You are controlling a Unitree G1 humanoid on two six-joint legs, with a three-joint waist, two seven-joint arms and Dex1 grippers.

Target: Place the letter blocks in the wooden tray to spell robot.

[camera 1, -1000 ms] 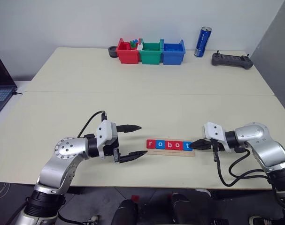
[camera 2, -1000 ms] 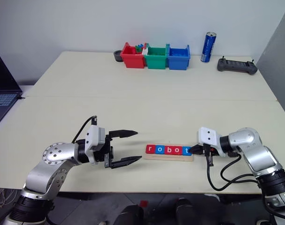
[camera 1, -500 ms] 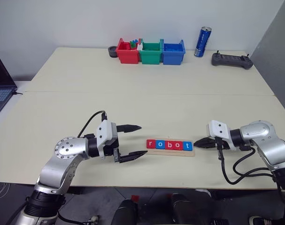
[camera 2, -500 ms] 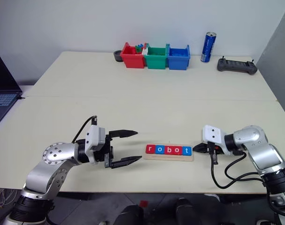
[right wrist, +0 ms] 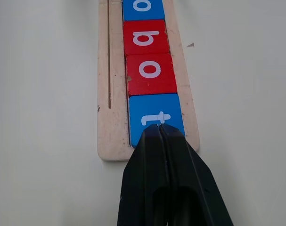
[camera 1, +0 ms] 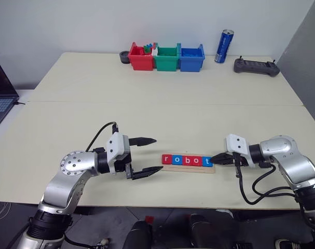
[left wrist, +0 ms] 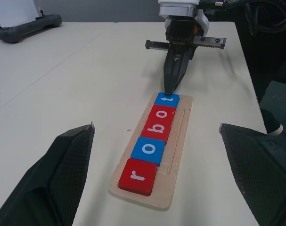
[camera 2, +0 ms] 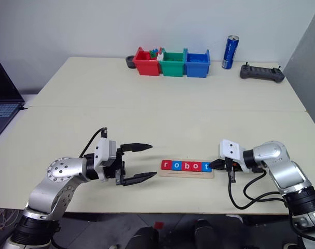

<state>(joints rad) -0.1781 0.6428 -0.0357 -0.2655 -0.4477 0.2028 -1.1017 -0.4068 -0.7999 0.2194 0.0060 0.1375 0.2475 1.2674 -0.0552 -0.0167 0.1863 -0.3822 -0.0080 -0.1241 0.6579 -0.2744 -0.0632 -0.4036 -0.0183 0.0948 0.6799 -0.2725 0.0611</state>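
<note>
The wooden tray [camera 1: 188,168] lies near the table's front edge. In it sit the letter blocks [camera 1: 187,160], side by side: red r, blue o, red b, red o, blue t [right wrist: 154,117]. My right gripper [camera 1: 213,158] is shut, and its tip rests against the outer end of the blue t block [left wrist: 167,100] at the tray's right end. To the left of the tray my left gripper [camera 1: 157,154] stands open, with nothing between its fingers, pointing at the r end.
Red [camera 1: 140,58], green [camera 1: 166,58] and blue [camera 1: 191,58] bins stand in a row at the back. Right of them are a blue can [camera 1: 224,46] and a black controller [camera 1: 256,66]. A laptop [camera 1: 0,93] sits past the table's left edge.
Half a second ago the right gripper's tip stood slightly right of the tray; it has come back left against the t block. The left gripper has not moved.
</note>
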